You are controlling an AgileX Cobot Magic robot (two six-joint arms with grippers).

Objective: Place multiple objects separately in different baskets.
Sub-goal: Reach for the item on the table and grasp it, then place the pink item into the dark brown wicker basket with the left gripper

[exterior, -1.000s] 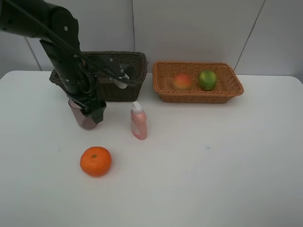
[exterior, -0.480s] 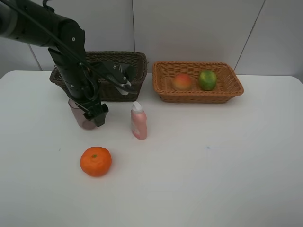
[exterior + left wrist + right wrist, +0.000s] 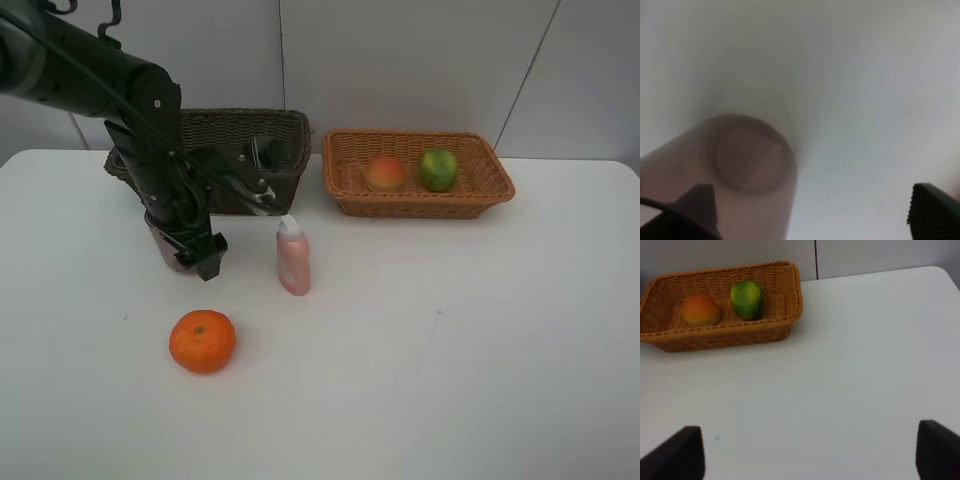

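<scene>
Closest to me on the white table sits the orange, all on its own. A bit further back stands the pink bottle. Near it, on the left arm's side, stands the cup, upright with its mouth facing up. The left claw hangs right over the cup with its fingers spread wide, holding nothing. Seen from the claw, the cup is not in the middle of the gap. It sits close under one finger, so I think the claw must slide that way before it squeezes. Just behind the cup is the dark basket, a short lift away. Along the back, the light basket holds the peach and the lime. The right claw is open and empty too, well away from the light basket, so the left arm is nearer.
</scene>
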